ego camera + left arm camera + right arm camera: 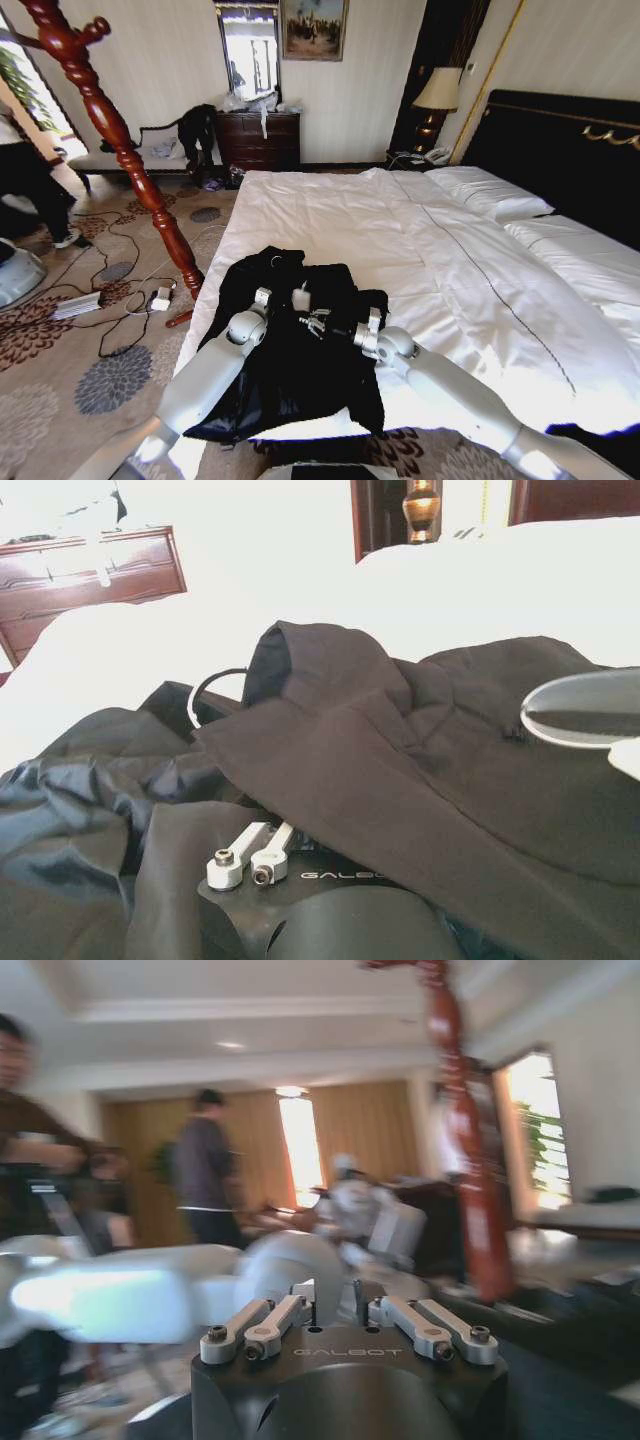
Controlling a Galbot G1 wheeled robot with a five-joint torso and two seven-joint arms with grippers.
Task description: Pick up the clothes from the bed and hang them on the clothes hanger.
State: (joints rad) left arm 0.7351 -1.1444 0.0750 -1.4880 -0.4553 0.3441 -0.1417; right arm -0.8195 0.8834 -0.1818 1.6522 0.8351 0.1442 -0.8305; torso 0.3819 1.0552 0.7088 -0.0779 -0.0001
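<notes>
White sheets of the bed carry the clothes; both arms lean over them, left gripper and right gripper close together, jaw state unclear, presumably gathering cloth for the clothes hanger.

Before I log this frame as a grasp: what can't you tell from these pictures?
- Left gripper: head view too small to show whether it grips the coat; left wrist view cuts off the fingertips behind cloth.
- Right gripper: background blurred in the right wrist view.
- Coat stand: its top pegs are cut off by the head view's edge.
</notes>
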